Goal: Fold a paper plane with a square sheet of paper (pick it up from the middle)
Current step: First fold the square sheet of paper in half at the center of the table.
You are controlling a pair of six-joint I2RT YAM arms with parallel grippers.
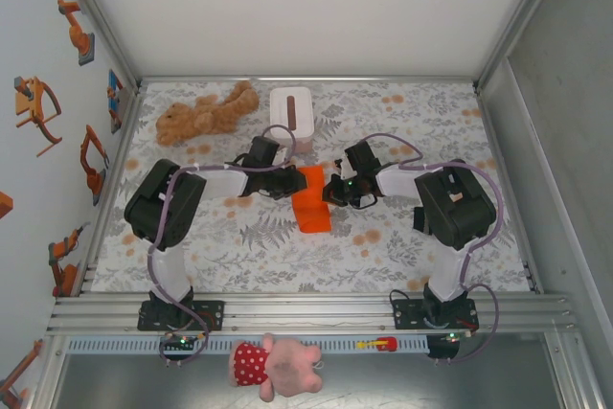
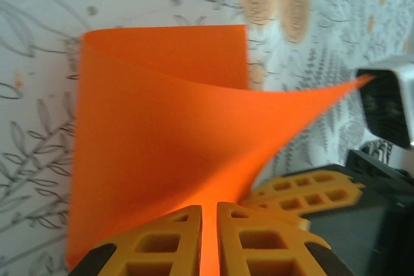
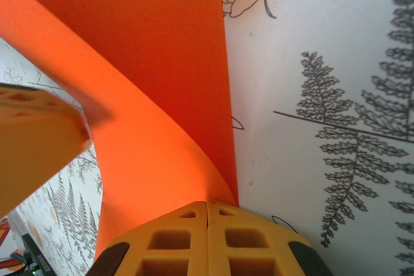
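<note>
**Item.** Sheet of paper (image 2: 155, 134), bright orange, thin, no sharp crease visible.

**Position.** It rises from between the fingertips of the left hand (image 2: 208, 214) and spreads away ahead of that hand. The near part is lifted in a smooth curl. The part farthest ahead appears to lie flat on the tabletop (image 3: 310, 95). One corner sweeps off to that hand's right, toward the right hand (image 3: 207, 210).

**Hands.** The left hand's fingers are slightly apart, with the sheet's near edge between them. The right hand's fingers are pressed together, with the sheet running into the seam between them, so it is judged to be pinching an edge. The hands sit near each other, bridged by the sheet.

**Handling assessment.**
- Very light, so neither grip bears a real load.
- Limp: it bows wherever unsupported and will hold no shape until creased.
- The surface looks smooth, so a shallow pinch could slip if the hands draw apart.
- Fragile: a sharp tug risks a tear, and any stray crumple would likely stay.

**Where to hold.** Take it at edges or corners with a shallow bite just inside the fingertips, leaving the middle free for the fold line. The span between the hands is best kept slack, not taut.
</note>
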